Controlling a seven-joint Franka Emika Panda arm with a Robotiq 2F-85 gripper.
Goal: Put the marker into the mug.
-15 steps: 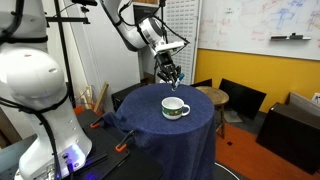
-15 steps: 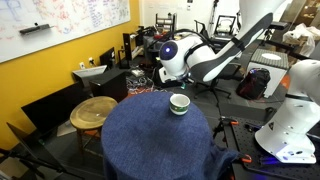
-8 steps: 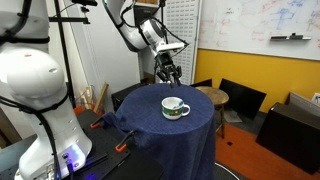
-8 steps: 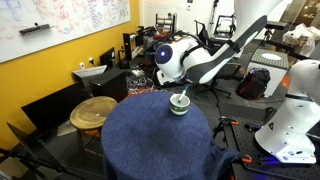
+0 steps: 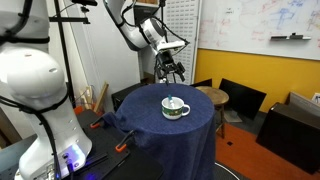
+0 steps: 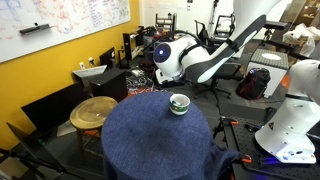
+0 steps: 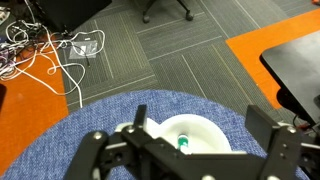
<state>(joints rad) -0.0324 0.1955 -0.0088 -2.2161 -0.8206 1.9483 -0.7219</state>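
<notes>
The mug (image 5: 176,108) (image 6: 180,103), white with a dark green band, stands on the round blue-covered table (image 5: 170,130) (image 6: 150,145). In the wrist view the mug (image 7: 205,130) is straight below the camera. The marker (image 7: 183,144) stands inside it, a green end showing. My gripper (image 5: 172,73) (image 7: 198,120) hangs a short way above the mug. It is open, both fingers clear above the mug's rim, with nothing held between them. In an exterior view the arm's bulky wrist (image 6: 168,60) hides the fingers.
A round wooden stool (image 6: 93,110) (image 5: 212,95) and black chairs (image 5: 240,100) stand beside the table. A large white robot body (image 5: 35,90) fills the near side. Loose cables (image 7: 50,50) lie on the floor beyond the table edge.
The gripper went from shut on the marker to open. The marker dropped out of the fingers and now sits in the mug. The gripper stays above the mug, slightly higher.
</notes>
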